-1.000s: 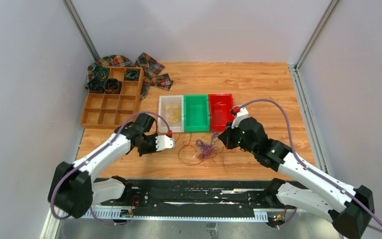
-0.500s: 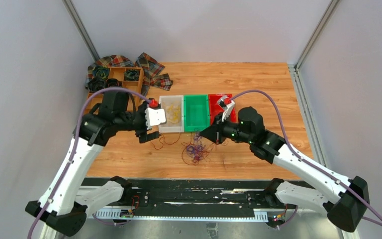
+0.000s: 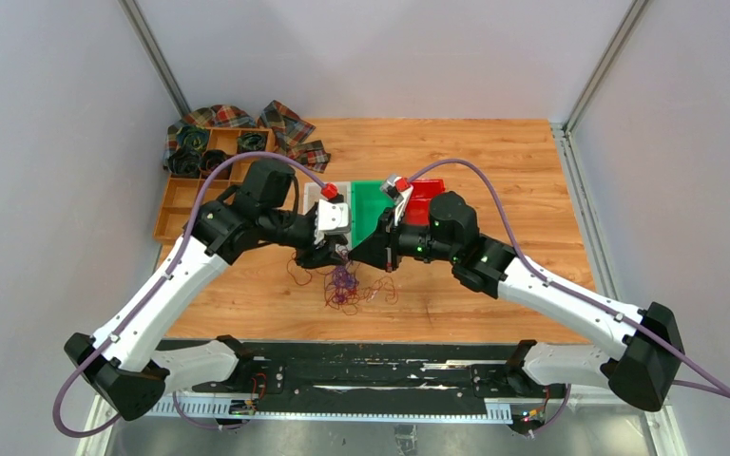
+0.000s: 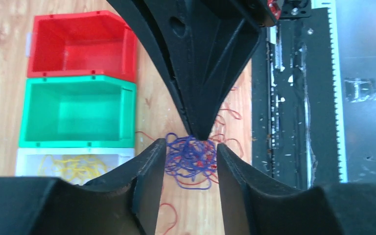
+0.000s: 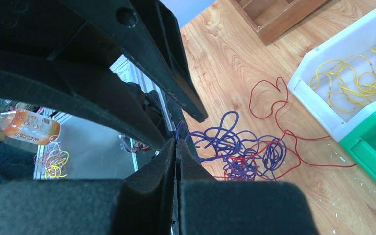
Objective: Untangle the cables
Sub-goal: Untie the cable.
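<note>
Two grippers meet over our tangled cables [image 3: 344, 288]: our left gripper [image 4: 190, 145] stands half open astride the clump, our right gripper [image 5: 177, 141] pinched shut on a purple strand.

The left tool [image 4: 191, 147] gapes around the cables [image 4: 192, 165]

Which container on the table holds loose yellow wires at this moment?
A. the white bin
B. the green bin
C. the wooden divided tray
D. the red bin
A: in the left wrist view the yellow wires lie inside the white bin, while the green bin and the red bin next to it show bare floors.
</note>
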`<move>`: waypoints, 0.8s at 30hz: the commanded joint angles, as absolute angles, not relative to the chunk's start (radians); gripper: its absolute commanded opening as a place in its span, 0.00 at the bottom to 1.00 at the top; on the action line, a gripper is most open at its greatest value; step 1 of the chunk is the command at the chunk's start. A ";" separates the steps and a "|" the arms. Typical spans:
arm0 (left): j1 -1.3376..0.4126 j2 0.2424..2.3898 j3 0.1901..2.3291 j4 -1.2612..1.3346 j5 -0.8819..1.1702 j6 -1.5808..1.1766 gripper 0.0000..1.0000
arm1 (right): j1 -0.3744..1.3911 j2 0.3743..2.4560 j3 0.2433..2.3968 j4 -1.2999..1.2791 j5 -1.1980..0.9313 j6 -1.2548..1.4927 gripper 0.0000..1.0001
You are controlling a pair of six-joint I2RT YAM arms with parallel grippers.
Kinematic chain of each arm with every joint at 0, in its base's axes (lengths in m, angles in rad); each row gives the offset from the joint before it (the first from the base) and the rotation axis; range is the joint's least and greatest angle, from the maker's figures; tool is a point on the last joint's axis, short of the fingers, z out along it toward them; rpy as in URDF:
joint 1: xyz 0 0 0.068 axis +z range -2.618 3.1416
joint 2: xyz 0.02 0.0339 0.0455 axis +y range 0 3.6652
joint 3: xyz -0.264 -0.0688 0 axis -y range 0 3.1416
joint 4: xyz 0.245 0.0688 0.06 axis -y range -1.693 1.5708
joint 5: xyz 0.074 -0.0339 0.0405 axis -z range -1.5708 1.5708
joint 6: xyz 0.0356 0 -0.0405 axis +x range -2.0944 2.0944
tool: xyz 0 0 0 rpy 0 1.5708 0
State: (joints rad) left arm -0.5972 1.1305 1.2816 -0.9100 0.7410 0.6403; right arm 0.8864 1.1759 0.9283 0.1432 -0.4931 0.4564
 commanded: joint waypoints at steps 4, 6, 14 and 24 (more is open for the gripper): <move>-0.601 1.122 1.245 -0.853 0.756 0.631 0.21 | 0.900 1.174 0.956 0.204 -0.535 0.476 0.01; -0.601 1.121 1.241 -0.854 0.753 0.626 0.12 | 0.900 1.172 0.951 0.208 -0.536 0.481 0.01; -0.601 1.109 1.255 -0.853 0.680 0.564 0.01 | 0.900 1.127 0.911 0.188 -0.429 0.467 0.08; -0.601 1.107 1.315 -0.827 0.514 0.250 0.01 | 1.030 1.027 0.801 0.264 0.061 0.287 0.59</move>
State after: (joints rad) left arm -0.5980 1.1213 1.2659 -0.8608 0.5884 0.4038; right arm 0.9592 1.0283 0.8059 0.1860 -0.1608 0.3992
